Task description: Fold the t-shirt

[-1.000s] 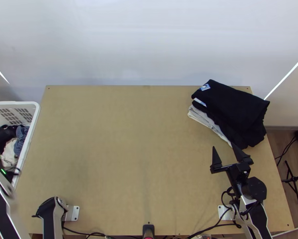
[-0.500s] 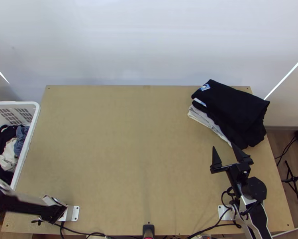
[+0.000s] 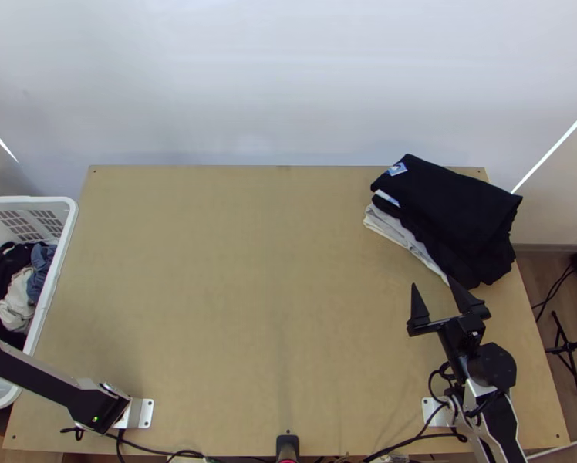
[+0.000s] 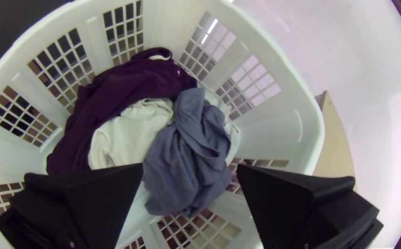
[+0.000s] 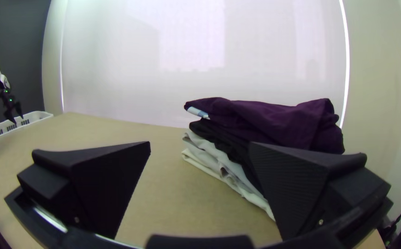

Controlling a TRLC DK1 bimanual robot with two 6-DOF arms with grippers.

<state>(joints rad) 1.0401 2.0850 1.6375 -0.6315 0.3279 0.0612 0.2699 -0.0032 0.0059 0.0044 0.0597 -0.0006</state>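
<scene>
My right gripper (image 3: 433,284) stands open at the near edge of the folded stack; in the right wrist view the same gripper (image 5: 200,144) has nothing between its fingers. Over the laundry basket, my left gripper (image 4: 190,167) is open above bunched garments: a blue-grey cloth (image 4: 186,152), a white cloth (image 4: 131,133) and a dark cloth (image 4: 117,92). In the top view, the blue-grey cloth (image 3: 42,266) lies near the basket's right wall. Which garment is the t-shirt, I cannot tell.
The white basket (image 3: 65,239) stands beyond the table's left edge. A folded stack (image 3: 450,208), black above and pale below, lies at the table's back right. Bare wooden surface (image 3: 250,285) stretches between them. The left arm (image 3: 49,386) extends across the near left corner.
The left arm has swung at the lower left, and its near link now slants up toward the basket. More of the basket's contents shows from above. The right arm has kept still.
</scene>
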